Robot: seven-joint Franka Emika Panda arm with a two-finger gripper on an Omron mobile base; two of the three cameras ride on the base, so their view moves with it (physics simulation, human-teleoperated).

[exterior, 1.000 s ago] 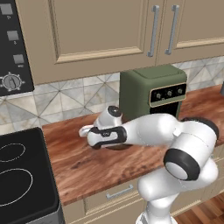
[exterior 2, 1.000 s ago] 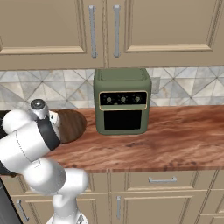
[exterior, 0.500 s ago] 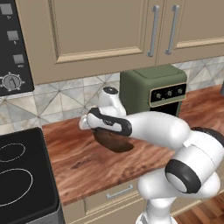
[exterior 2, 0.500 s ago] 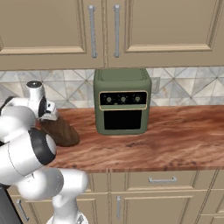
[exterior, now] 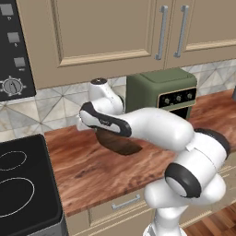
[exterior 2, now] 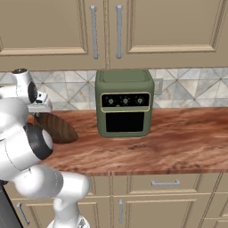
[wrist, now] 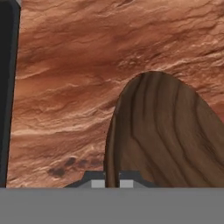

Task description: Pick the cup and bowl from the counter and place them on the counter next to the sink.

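The bowl (exterior: 117, 142) is dark brown wood with clear grain. It hangs tilted just above the reddish-brown counter (exterior: 92, 170), between the stovetop and the green oven. My gripper (exterior: 97, 131) is shut on its upper rim. In the right base view the bowl (exterior 2: 55, 128) slants down to the right from my gripper (exterior 2: 40, 109). In the hand view my gripper (wrist: 112, 179) pinches the bowl's edge, and the bowl (wrist: 166, 135) spreads out over the counter (wrist: 87, 65). The cup and the sink are out of view.
A black glass stovetop (exterior: 23, 193) borders the counter on the left and shows as a dark strip (wrist: 6, 87) in the hand view. A green countertop oven (exterior 2: 124, 108) stands against the tiled wall, right of the bowl. Beige cabinets hang overhead.
The jaws closed on the bowl's rim. The hand then rose and swung, tipping the bowl up off the counter.
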